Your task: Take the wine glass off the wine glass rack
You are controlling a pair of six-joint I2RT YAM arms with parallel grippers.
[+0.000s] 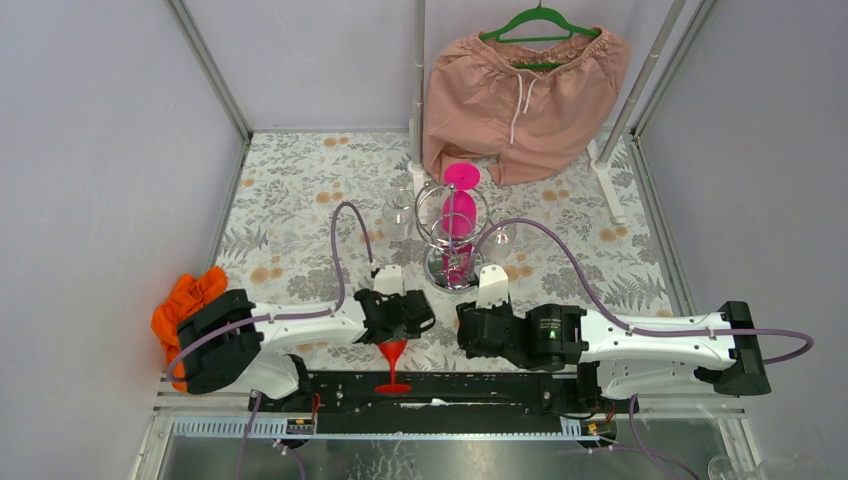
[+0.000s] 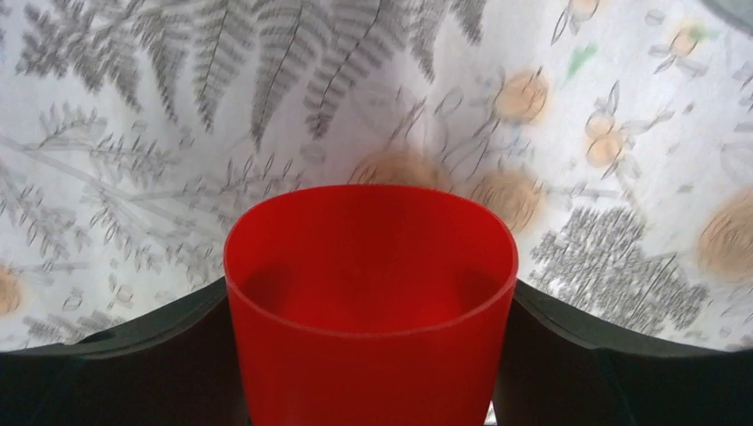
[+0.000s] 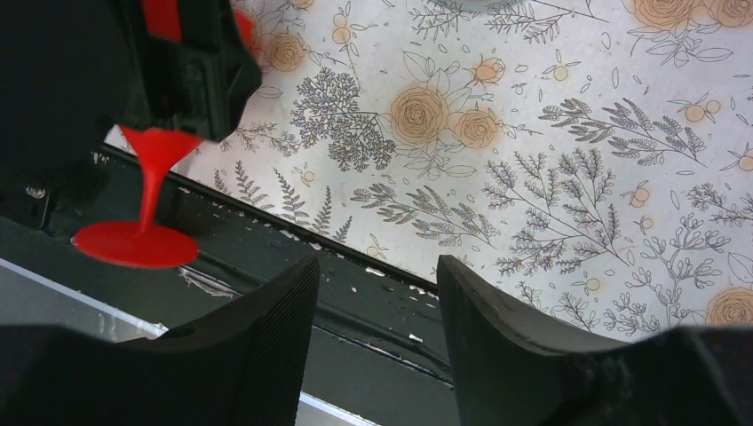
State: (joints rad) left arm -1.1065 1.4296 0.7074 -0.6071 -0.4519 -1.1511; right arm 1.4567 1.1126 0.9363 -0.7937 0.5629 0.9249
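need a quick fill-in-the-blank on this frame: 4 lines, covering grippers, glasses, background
1. The left gripper is closed on the bowl of a ____ wine glass.
2. The right gripper is ____, with nothing between its fingers.
3. The glasses hanging on the wine glass rack are ____ in colour.
4. The shorts at the back hang on a ____ hanger.

Missing words: red; open; pink; green
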